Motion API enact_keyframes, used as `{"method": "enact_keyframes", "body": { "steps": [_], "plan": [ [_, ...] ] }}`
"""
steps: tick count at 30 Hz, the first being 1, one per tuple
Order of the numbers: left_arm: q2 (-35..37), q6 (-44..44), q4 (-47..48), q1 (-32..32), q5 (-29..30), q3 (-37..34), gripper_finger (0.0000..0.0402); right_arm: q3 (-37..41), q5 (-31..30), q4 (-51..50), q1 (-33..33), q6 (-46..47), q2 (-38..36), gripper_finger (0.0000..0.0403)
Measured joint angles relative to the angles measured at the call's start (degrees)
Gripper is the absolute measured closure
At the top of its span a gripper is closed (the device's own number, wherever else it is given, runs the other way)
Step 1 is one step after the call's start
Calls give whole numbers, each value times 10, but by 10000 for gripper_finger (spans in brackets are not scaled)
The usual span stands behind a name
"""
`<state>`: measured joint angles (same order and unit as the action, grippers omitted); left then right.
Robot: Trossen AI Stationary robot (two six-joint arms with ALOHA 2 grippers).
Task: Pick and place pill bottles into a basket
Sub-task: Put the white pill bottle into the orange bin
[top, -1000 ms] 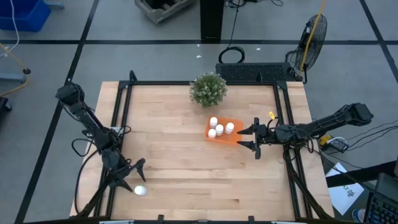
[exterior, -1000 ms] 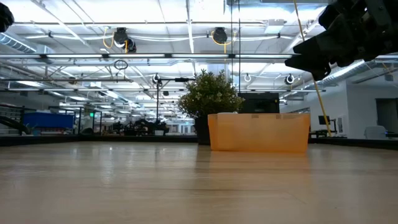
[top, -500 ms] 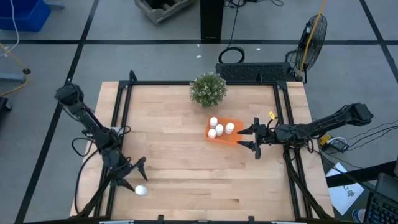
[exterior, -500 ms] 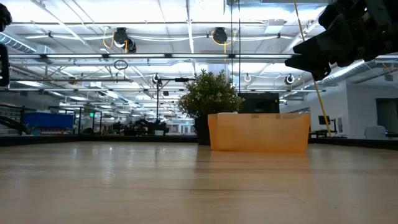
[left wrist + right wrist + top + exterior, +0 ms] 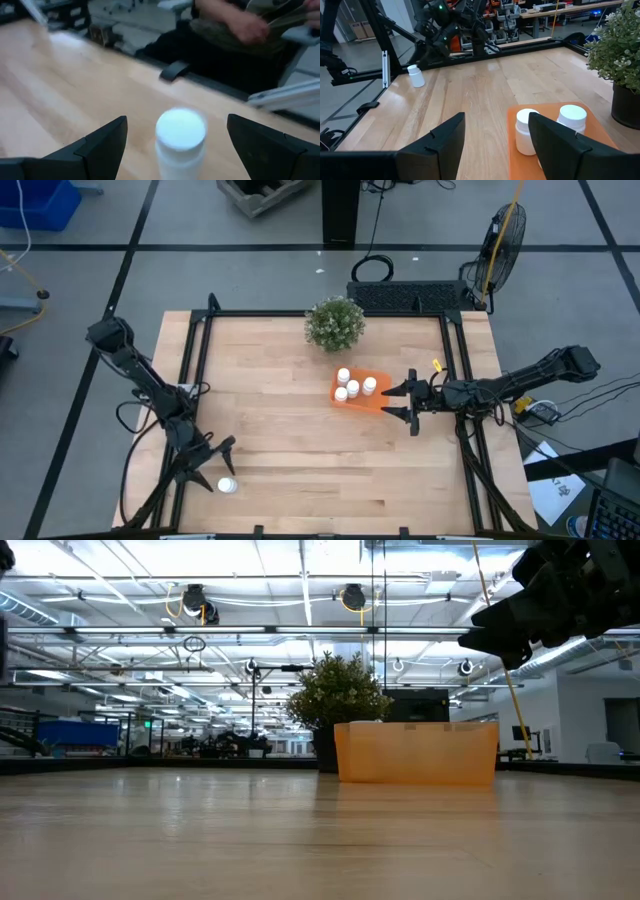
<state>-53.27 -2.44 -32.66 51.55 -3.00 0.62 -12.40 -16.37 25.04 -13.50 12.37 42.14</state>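
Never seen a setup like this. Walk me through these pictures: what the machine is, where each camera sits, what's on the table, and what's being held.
Two dark robot arms work at a wooden table. One camera looks straight down, one sits at table height, one rides each wrist. The orange basket holds four pill bottles, beside a potted plant. A fifth bottle stands near the table's front left corner. The left gripper hovers open by it, holding nothing; its wrist camera shows that bottle between its fingers. The right gripper waits open beside the basket, empty.
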Motion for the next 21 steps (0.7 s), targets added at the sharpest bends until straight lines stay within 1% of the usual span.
{"method": "enact_keyframes", "body": {
  "steps": [2,3,5,7,10,12,14,16,19,21],
  "plan": [
    [-18,6,5,-19,-1,0,55,0,0,0,0,0,0,192],
    [-26,7,3,-29,-12,0,55,0,0,0,0,0,0,192],
    [-39,1,-13,-42,-53,0,55,0,0,0,0,0,0,192],
    [-55,-7,-34,-47,-84,0,55,0,0,0,0,0,0,192],
    [-79,-26,-58,-40,-105,0,55,0,0,0,0,0,0,192],
    [-99,-24,-74,-37,-109,1,55,0,0,0,0,0,0,192],
    [-119,-1,-51,-43,-96,11,55,0,0,0,0,0,0,192],
    [-141,10,-51,-49,-85,15,55,0,0,0,0,0,0,192],
    [-170,-4,-102,-57,-104,35,55,0,0,1,0,0,0,192],
    [-180,-14,-100,-60,-124,42,55,0,0,0,0,0,0,192]
  ]
}}
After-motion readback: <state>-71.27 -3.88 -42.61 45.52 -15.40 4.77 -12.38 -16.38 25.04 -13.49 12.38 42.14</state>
